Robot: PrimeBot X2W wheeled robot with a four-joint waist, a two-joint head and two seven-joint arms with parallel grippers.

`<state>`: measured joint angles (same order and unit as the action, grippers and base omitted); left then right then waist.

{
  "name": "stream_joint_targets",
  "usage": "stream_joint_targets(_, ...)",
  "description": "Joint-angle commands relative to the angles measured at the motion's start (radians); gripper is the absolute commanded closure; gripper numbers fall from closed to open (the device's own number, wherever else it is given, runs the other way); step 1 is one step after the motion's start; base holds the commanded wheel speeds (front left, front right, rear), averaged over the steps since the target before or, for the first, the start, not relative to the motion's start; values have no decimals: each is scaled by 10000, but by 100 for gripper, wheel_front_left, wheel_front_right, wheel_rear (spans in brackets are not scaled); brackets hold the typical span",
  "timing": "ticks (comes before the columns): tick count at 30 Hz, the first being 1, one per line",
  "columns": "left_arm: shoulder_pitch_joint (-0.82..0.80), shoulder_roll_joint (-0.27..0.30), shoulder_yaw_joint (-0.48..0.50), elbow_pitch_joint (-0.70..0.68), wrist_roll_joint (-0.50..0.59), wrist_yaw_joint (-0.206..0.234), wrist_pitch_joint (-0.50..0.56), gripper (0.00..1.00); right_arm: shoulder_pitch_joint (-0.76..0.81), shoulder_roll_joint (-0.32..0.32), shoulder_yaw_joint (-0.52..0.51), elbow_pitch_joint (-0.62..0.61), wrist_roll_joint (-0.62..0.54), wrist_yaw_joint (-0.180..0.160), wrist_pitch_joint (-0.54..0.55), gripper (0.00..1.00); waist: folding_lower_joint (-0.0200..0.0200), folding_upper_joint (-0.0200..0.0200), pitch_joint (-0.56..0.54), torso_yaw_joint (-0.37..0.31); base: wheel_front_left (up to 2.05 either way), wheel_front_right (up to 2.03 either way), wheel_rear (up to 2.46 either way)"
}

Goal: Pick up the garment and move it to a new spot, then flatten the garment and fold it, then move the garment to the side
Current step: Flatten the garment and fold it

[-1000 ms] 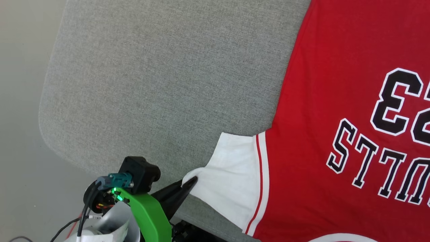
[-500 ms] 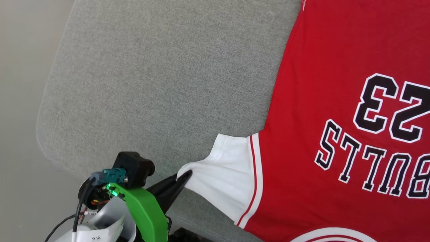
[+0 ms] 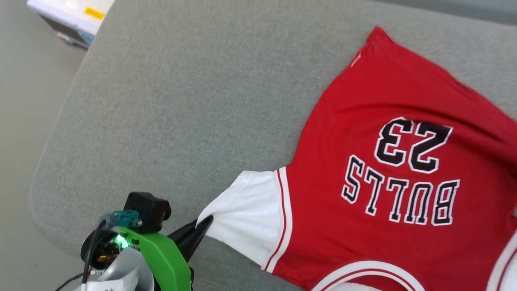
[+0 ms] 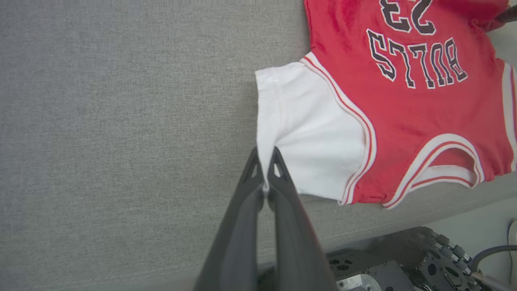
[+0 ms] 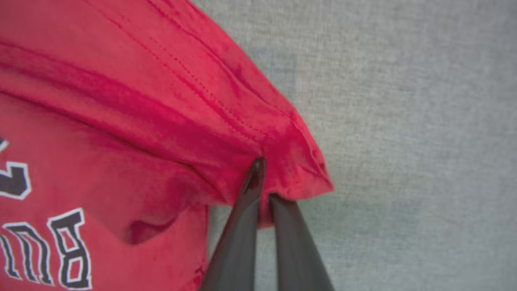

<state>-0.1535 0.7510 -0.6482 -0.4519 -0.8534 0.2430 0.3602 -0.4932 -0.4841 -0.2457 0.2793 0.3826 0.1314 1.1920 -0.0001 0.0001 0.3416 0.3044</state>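
The garment (image 3: 387, 190), a red jersey with white sleeves and upside-down black "BULLS 23" lettering, lies print up on the right half of a grey cushion (image 3: 181, 105). My left gripper (image 3: 204, 223) sits at the lower left, shut on the corner of the white sleeve (image 3: 246, 214); in the left wrist view its two fingers pinch the sleeve's edge (image 4: 264, 161). In the right wrist view my right gripper (image 5: 264, 182) is shut on a bunched red corner of the garment (image 5: 291, 161), lifted slightly off the cushion.
The cushion's rounded left edge (image 3: 44, 161) drops to a pale floor (image 3: 20, 121). A white box with a yellow label (image 3: 68, 12) lies on the floor at the top left. The robot's dark base (image 4: 404, 258) sits below the cushion's front edge.
The head camera has tilted, bringing the garment's far end and the box into view. The left gripper keeps its hold on the sleeve. The garment's right side now looks drawn in and creased.
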Motion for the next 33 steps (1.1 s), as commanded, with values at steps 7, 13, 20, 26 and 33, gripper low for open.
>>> stream_joint_targets(7, 400, 41, 121, 248, -61, 313, -255, 100, 2019, 468, -480, -954, 291, -7, -3, 100, 1, -1, -1769, -1299, 0, 0, 0)
stream_joint_targets(13, 540, -121, 13, 378, -36, 396, -369, 100, 3337, 996, -1018, -1926, 292, -7, 213, 100, 1, -1, -2218, -1606, 0, 0, 0)
stream_joint_targets(20, 589, -688, -35, 712, -95, 394, -869, 100, 5238, 1739, -1680, -3501, 346, -7, 521, 100, 1, -1, -2482, -1823, 0, 0, 0)
stream_joint_targets(26, 453, -1043, -105, 1038, -110, 256, -1123, 100, 6258, 2391, -1890, -3849, 421, -7, 321, 100, 1, -1, -2557, -1806, 0, 0, 0)
stream_joint_targets(33, 372, -1136, -119, 1207, -97, 150, -1265, 100, 6454, 2518, -1632, -3936, 606, -7, 37, 0, 1, -1, -2551, -1813, 0, 0, 0)
